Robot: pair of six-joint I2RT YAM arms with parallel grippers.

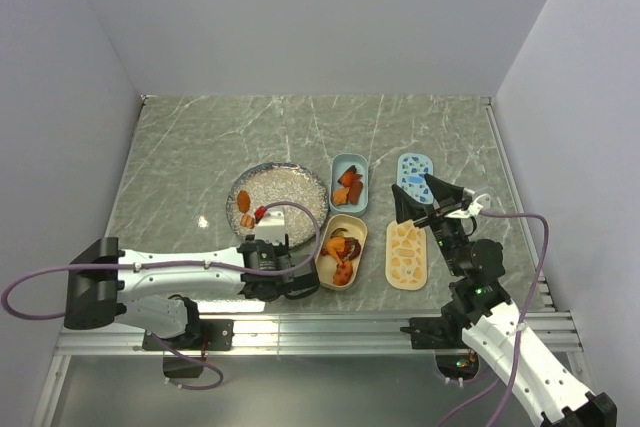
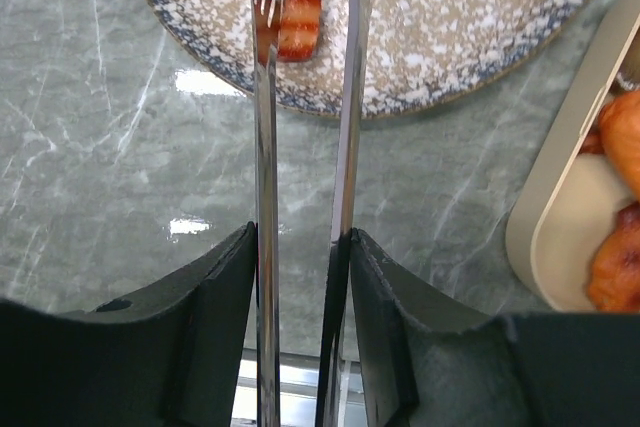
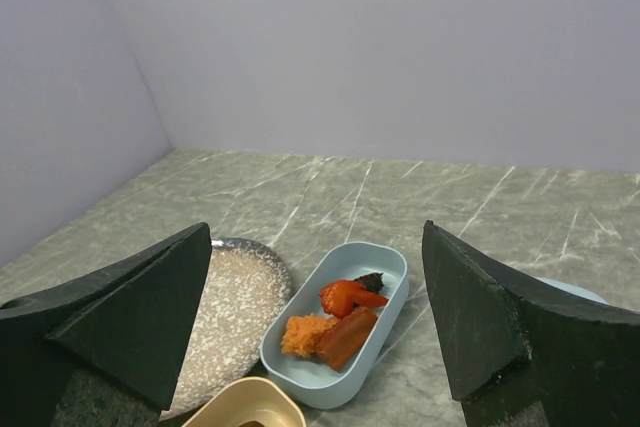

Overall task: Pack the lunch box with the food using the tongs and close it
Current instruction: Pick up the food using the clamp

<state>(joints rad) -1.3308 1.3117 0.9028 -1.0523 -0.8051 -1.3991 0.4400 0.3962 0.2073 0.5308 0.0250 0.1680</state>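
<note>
Packing is partway: orange and reddish food chunks (image 1: pixel 349 188) sit in the pale-blue oval tub (image 1: pixel 350 160) and the cream oval tub (image 1: pixel 356 223), and a few are left on the round silvery speckled plate (image 1: pixel 292 190). The left gripper (image 2: pixel 300 243) is clamped on slim metal tongs (image 2: pixel 265 167), whose tips are astride a reddish chunk (image 2: pixel 299 25) there. The right gripper (image 3: pixel 316 239) stands wide apart and empty. Both patterned lids (image 1: pixel 406 255) lie off on the bench (image 1: pixel 200 147).

One camera looks down on the whole table (image 1: pixel 190 147) from high behind; both wrist cameras share the speckled plate (image 1: pixel 290 187) — left close over its near rim, right low, farther off.
</note>
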